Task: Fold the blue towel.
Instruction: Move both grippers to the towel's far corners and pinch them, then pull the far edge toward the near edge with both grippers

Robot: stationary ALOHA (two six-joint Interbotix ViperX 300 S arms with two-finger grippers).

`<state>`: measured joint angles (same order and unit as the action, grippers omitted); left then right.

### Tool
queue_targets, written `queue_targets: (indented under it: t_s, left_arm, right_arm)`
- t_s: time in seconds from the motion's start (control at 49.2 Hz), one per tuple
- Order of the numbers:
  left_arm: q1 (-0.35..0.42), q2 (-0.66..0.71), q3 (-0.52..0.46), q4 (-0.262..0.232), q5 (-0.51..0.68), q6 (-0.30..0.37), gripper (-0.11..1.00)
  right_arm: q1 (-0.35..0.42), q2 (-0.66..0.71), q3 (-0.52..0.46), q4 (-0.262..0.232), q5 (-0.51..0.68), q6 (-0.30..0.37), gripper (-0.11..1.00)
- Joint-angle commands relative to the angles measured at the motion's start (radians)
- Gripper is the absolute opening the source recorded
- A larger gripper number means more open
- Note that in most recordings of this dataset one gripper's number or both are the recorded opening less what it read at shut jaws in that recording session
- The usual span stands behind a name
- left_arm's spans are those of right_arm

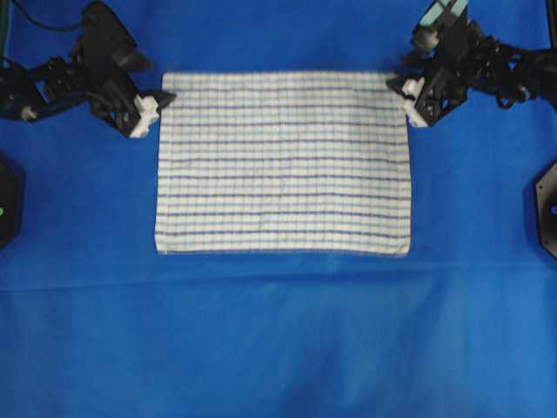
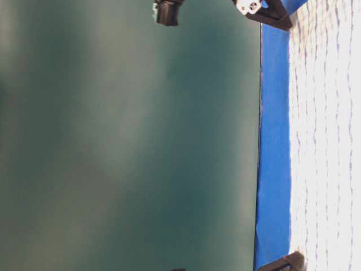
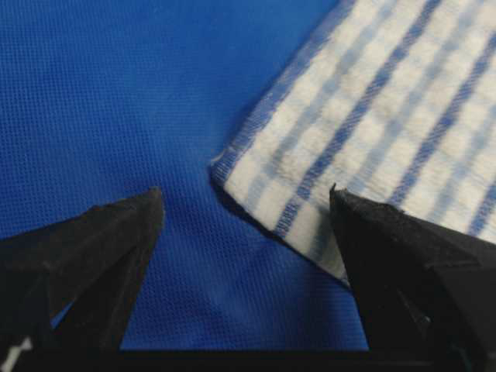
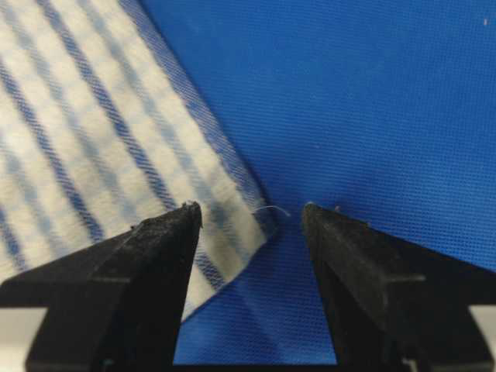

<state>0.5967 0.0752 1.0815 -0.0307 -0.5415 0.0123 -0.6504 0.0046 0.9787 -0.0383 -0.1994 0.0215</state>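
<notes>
The blue towel point(image 1: 283, 165), white with thin blue stripes, lies spread flat on the table. My left gripper point(image 1: 148, 111) is at its far left corner. In the left wrist view the towel point(image 3: 372, 101) has its corner lying between the tips of the open gripper point(image 3: 246, 198). My right gripper point(image 1: 412, 97) is at the far right corner. In the right wrist view the towel point(image 4: 93, 132) has its corner between the tips of the open gripper point(image 4: 252, 209), with the left finger over the cloth. Neither gripper holds anything.
A large plain blue cloth point(image 1: 278, 348) covers the table under the towel. Black arm bases stand at the left edge point(image 1: 7, 205) and the right edge point(image 1: 546, 209). The table-level view shows the towel point(image 2: 327, 141) edge-on before a green backdrop point(image 2: 124, 141).
</notes>
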Motion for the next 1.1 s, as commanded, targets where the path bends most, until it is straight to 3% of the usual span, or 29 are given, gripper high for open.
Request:
queue_targets:
  t_s: [0.0, 0.142, 0.224, 0.305, 0.447, 0.549, 0.854, 1.077]
  left_arm:
    - [0.012, 0.005, -0.025, 0.0, -0.011, 0.0, 0.84]
    - [0.02, 0.005, -0.025, 0.0, -0.008, 0.002, 0.82]
    - [0.02, 0.005, -0.023, 0.0, 0.0, 0.002, 0.75]
    - [0.02, 0.005, -0.025, 0.0, 0.023, 0.005, 0.58]
    - [0.02, 0.006, -0.032, 0.002, 0.054, 0.009, 0.2]
    - [0.02, 0.005, -0.031, 0.0, 0.055, 0.011, 0.02]
    - [0.02, -0.021, -0.032, 0.0, 0.057, 0.011, 0.02]
    - [0.014, -0.118, -0.025, 0.0, 0.067, 0.008, 0.02]
  right_arm:
    - [-0.011, 0.006, -0.021, 0.0, -0.018, -0.002, 0.6]
    - [-0.02, 0.012, -0.025, 0.0, -0.018, -0.002, 0.59]
    - [-0.023, 0.014, -0.026, -0.002, -0.018, -0.003, 0.55]
    - [-0.023, 0.012, -0.025, -0.005, -0.018, -0.005, 0.43]
    - [-0.023, 0.012, -0.023, -0.008, -0.014, -0.005, 0.05]
    - [-0.023, 0.012, -0.021, -0.008, -0.014, -0.005, 0.03]
    - [-0.023, 0.003, -0.02, -0.009, -0.012, -0.003, 0.03]
    - [-0.018, -0.087, 0.009, -0.008, -0.011, 0.005, 0.03]
